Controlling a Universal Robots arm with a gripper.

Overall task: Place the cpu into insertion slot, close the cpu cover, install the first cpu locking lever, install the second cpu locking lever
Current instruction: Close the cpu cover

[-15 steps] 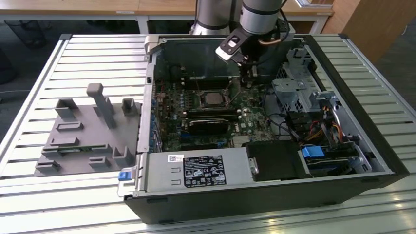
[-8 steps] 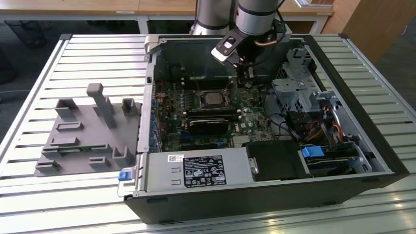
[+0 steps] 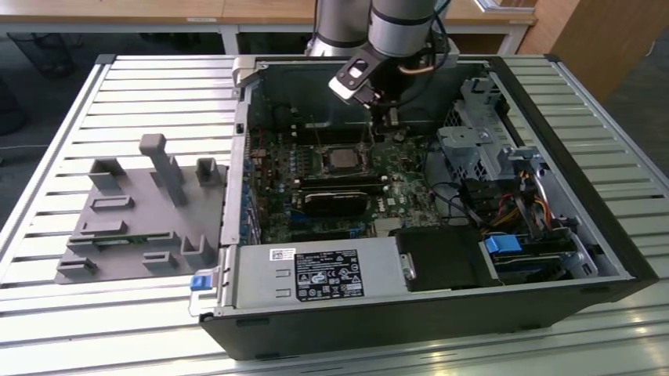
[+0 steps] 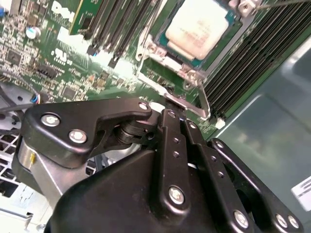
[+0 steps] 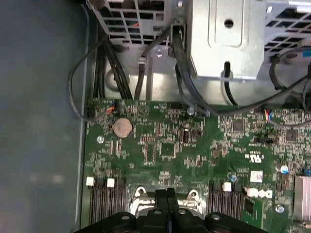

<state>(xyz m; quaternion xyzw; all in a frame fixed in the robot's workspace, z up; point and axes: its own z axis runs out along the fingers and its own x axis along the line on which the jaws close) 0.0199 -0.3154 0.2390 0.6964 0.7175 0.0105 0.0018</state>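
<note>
One slatted metal worktop [image 3: 136, 86] carries two things: one open black computer case [image 3: 418, 333] and one grey plastic fixture [image 3: 125, 231]. One robot arm [image 3: 403, 23] with one gripper [image 3: 389, 131] is over the case. Inside the case there is one green motherboard [image 3: 410, 168], one cpu [image 3: 342, 159] in its socket and one silver power supply box [image 3: 319, 276]. Two blue plastic tabs show, one [image 3: 204, 280] beside that box and one [image 3: 504, 244] at the drive bay. In the first wrist view, one round coin battery [image 5: 122, 127] sits on the board.
</note>
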